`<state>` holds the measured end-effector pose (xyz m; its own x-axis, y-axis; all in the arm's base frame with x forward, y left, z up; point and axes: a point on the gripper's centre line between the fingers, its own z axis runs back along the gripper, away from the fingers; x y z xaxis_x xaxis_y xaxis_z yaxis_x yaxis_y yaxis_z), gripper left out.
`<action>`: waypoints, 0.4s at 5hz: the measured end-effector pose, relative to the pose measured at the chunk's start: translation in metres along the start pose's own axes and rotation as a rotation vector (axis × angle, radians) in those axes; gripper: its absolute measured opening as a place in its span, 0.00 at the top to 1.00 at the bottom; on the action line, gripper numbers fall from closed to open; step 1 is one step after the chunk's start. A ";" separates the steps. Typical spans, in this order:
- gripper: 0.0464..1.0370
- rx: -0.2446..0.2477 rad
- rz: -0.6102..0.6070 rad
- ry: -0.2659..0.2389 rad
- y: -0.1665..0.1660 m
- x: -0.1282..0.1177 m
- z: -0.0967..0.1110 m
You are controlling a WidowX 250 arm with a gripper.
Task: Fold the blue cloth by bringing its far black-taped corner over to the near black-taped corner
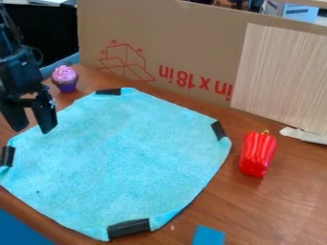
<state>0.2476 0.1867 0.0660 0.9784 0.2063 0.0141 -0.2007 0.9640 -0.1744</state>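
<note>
The pincer (33, 128) has its two fingers spread well apart, nothing between them, by the upper-left edge of the turquoise cloth (134, 153); the cupcake (65, 78) is the nearest small thing, upright on the tabletop (281, 210) just past the cloth's top-left edge, while the red pepper (258, 154) lies off the cloth's right side.

Good handling here, I'd judge, means keeping the fingertips clear of the cloth and its black strips (108, 91) (a snagged edge could ruck the whole thing up); for the cupcake, a grip centred low on the purple base looks safer than one on the rounded pink top, which may slip; for the pepper, fingers across its narrow width, closed gently, since the smooth skin could roll; either way, straight down, slowly.
</note>
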 end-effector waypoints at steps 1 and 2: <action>0.04 -0.012 0.002 0.019 0.001 -0.001 -0.008; 0.04 0.000 -0.045 -0.012 -0.001 -0.001 -0.004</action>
<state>0.2473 0.1852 0.0618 0.9858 0.1646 0.0335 -0.1565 0.9724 -0.1732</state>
